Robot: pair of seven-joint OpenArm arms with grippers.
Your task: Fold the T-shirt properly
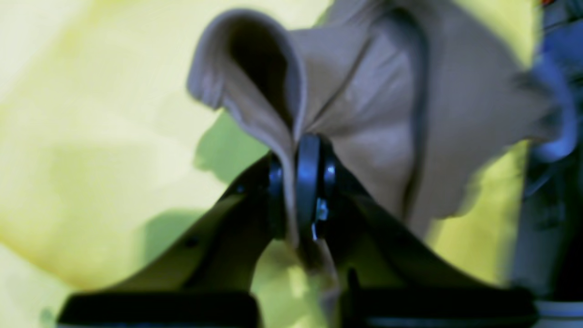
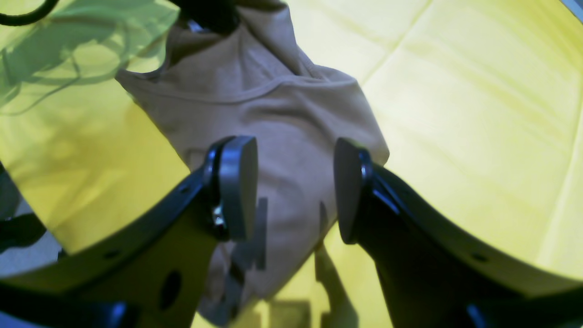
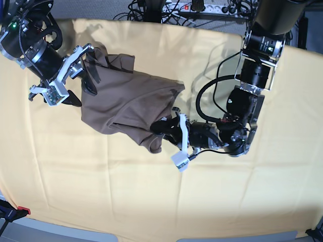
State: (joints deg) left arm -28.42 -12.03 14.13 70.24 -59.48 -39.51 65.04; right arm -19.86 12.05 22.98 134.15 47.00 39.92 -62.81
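Note:
The taupe T-shirt [image 3: 126, 101] lies crumpled at the upper left of the base view. My left gripper [image 3: 161, 129] reaches in from the right and is shut on a pinched fold at the shirt's lower right edge. In the left wrist view the fabric [image 1: 364, 100] is squeezed between the closed pads of that gripper [image 1: 298, 187], and the image is blurred. My right gripper [image 3: 85, 89] sits at the shirt's left edge. Seen from the right wrist camera, that gripper [image 2: 296, 187] is open, its pads wide apart above the bunched shirt [image 2: 282, 118], gripping nothing.
A large pale yellow cloth [image 3: 101, 176] covers the table under everything. Cables and a power strip [image 3: 202, 7] run along the far edge. A red-tipped clamp [image 3: 20, 212] sits at the near left corner. A black cable loop [image 3: 202, 101] hangs from the left arm.

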